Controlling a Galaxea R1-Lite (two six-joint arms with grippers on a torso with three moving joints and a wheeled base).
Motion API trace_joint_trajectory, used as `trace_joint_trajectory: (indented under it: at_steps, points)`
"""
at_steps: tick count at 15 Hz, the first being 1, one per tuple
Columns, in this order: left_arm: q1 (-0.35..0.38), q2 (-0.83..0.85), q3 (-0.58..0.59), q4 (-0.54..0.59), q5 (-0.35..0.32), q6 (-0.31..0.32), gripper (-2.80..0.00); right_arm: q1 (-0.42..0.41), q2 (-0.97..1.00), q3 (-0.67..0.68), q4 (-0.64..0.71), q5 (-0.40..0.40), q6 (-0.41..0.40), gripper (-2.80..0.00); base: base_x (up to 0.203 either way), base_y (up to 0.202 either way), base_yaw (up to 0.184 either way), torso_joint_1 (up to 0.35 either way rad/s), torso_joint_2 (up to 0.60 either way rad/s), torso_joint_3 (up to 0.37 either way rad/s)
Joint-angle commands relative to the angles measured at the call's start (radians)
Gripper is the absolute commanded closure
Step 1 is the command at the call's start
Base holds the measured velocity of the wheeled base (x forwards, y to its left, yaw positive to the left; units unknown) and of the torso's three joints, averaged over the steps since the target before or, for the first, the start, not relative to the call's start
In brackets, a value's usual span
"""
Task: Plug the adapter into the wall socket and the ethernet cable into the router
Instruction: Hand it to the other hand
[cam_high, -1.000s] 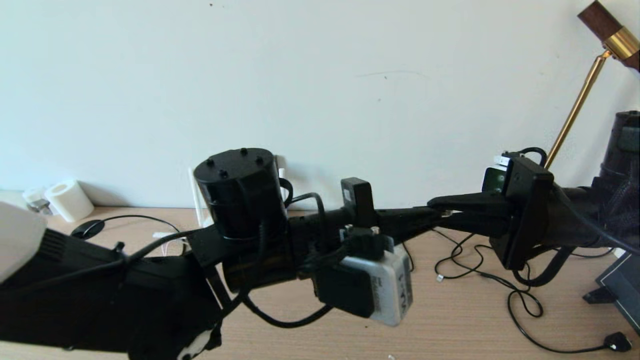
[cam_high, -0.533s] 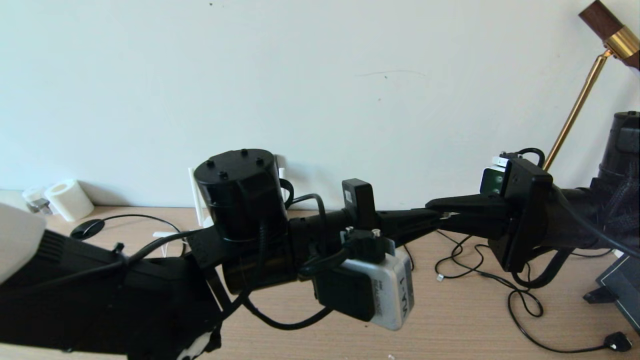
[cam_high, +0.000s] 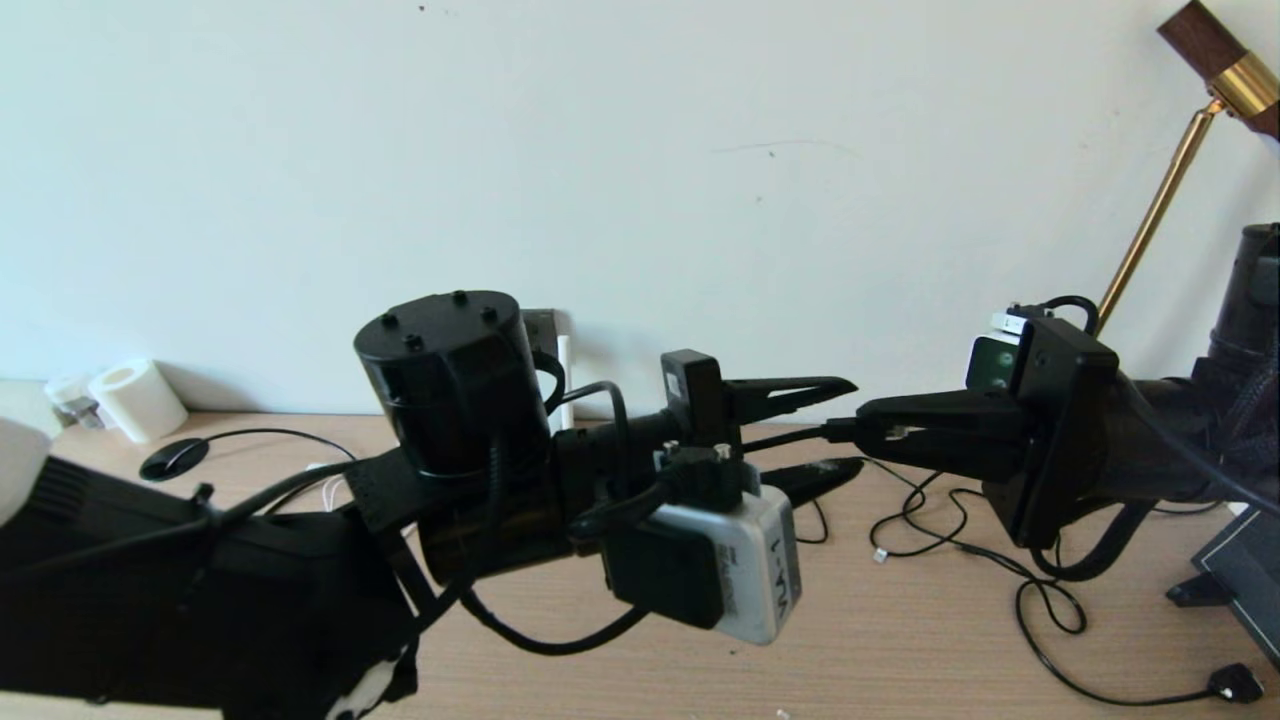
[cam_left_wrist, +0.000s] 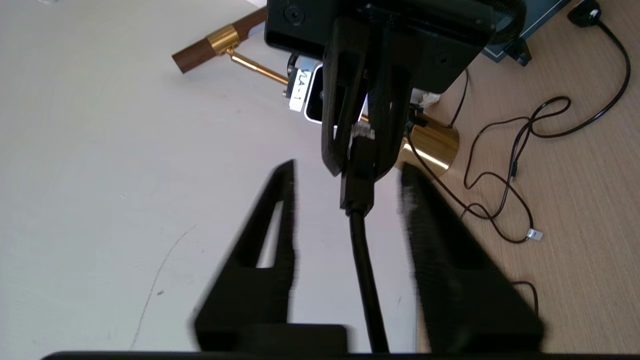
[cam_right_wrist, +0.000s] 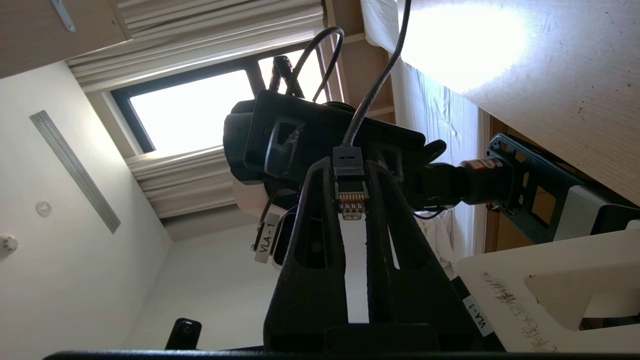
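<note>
Handover above the desk: right gripper (cam_right_wrist: 352, 200) clamps the ethernet cable (cam_left_wrist: 367, 270) at its connector; left gripper (cam_left_wrist: 347, 200) stands parted around the cord, not gripping. Cable likely light and limp; best held by the stiff plug.

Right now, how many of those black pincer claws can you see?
2. The left gripper reaches in from the left, open, fingers either side of the ethernet cable. The right gripper faces it from the right, shut on that cable's plug.
</note>
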Motion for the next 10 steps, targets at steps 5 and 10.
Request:
trace_joint_trajectory:
  at_steps: [5, 10]
  points:
    - [0.018, -0.011, 0.004, -0.008, -0.005, 0.006, -2.80, 0.000, -0.015, 0.009, -0.003, 0.012, 0.008, 0.00, 0.000, 0.000, 0.000, 0.000, 0.00, 0.000]
    - [0.018, -0.009, 0.007, -0.008, -0.005, 0.006, -2.80, 0.000, -0.022, 0.015, -0.005, 0.012, 0.008, 0.00, 0.000, 0.000, 0.000, 0.000, 0.00, 0.000]
